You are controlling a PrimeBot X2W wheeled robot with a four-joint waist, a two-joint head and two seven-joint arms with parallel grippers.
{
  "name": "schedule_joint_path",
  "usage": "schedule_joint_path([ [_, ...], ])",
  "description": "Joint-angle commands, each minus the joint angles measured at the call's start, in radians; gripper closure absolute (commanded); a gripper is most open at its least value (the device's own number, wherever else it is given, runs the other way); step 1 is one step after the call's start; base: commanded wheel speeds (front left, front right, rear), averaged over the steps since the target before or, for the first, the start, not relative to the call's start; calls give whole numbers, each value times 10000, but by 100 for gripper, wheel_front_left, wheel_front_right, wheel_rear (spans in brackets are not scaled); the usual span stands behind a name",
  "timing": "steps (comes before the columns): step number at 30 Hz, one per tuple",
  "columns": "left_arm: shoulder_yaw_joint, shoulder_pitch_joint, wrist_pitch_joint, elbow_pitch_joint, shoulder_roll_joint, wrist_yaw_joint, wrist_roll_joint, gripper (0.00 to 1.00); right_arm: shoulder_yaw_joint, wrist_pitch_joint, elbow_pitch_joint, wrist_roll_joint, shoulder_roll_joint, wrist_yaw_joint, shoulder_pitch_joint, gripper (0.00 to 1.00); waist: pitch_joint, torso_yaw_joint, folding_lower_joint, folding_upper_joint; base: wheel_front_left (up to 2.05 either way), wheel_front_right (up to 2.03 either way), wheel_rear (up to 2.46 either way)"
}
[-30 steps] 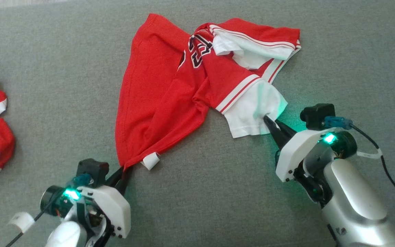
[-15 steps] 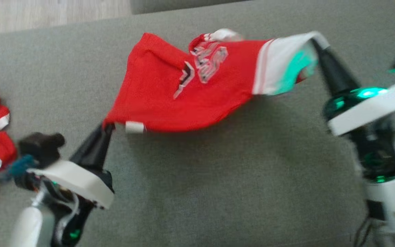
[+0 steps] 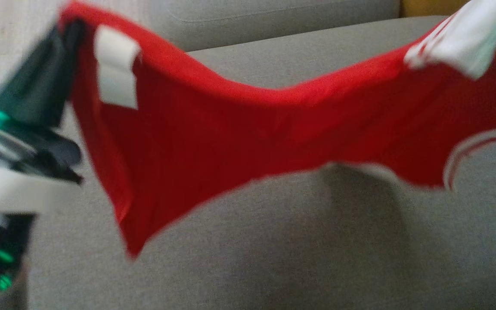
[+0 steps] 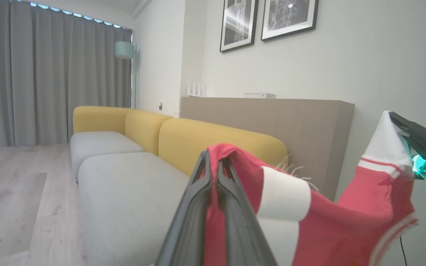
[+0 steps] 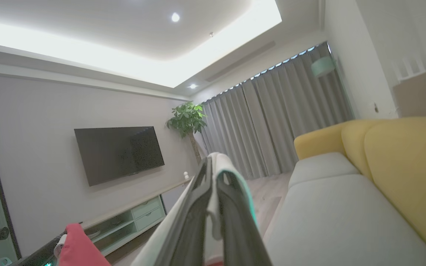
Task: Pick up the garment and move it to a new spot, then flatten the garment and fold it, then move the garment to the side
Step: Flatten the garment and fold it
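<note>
The garment (image 3: 248,129) is a red jersey with white sleeves and a white tag, and it hangs stretched in the air above the grey sofa seat (image 3: 274,249). My left gripper (image 3: 69,32) is at the upper left of the head view, shut on the red hem corner beside the tag. In the left wrist view its fingers (image 4: 213,166) pinch red cloth. My right gripper (image 5: 213,162) is shut on a white sleeve edge. It also appears at the right of the left wrist view, where the right gripper (image 4: 394,117) holds the sleeve tip high.
The sofa has grey seats and yellow backrests (image 4: 216,140), with a wooden cabinet (image 4: 272,118) behind it. Wood floor (image 4: 9,181) lies beside the sofa. A wall TV (image 5: 118,153), a low console and a plant (image 5: 187,118) stand across the room.
Both grippers have risen and spread apart, lifting the garment off the sofa seat until it hangs between them. The head view has also shifted upward.
</note>
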Motion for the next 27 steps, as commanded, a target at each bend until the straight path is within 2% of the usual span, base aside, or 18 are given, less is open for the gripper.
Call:
schedule_joint_path([
  [1,608,-960,248,-263,446,125,-68,100,-94,395,-314,-87,33,77,-858,100,103,-106,2,0,0,0,0],
  [8,666,-3234,1121,920,978,274,-270,100,-726,1862,319,-648,524,77,-2999,100,1294,-239,2,0,0,0,0],
  [13,186,-5350,1170,2817,1068,196,238,100,-826,2146,1775,-1876,882,77,-4834,100,2796,-77,2,0,0,0,0],
  [17,-418,-7402,383,5059,942,11,1297,100,-748,1533,3547,-3232,1105,77,-6727,100,3933,100,2,0,0,0,0],
  [21,-1101,-9514,-1000,7533,693,-242,2351,100,-810,263,5430,-4340,1266,77,-8727,100,4780,230,2,0,0,0,0],
  [24,-1370,-10670,-2275,9193,377,-369,2703,100,-936,-792,6694,-4788,1331,77,-9879,100,5145,274,2,0,0,0,0],
  [25,-1370,-10670,-2275,9193,377,-369,2703,100,-936,-792,6694,-4788,1331,77,-9879,100,5145,274,2,0,0,0,0],
  [27,-1476,-11131,-3104,10057,242,-434,2830,100,-936,-1322,7280,-4844,1352,77,-10324,100,5315,271,2,0,0,0,0],
])
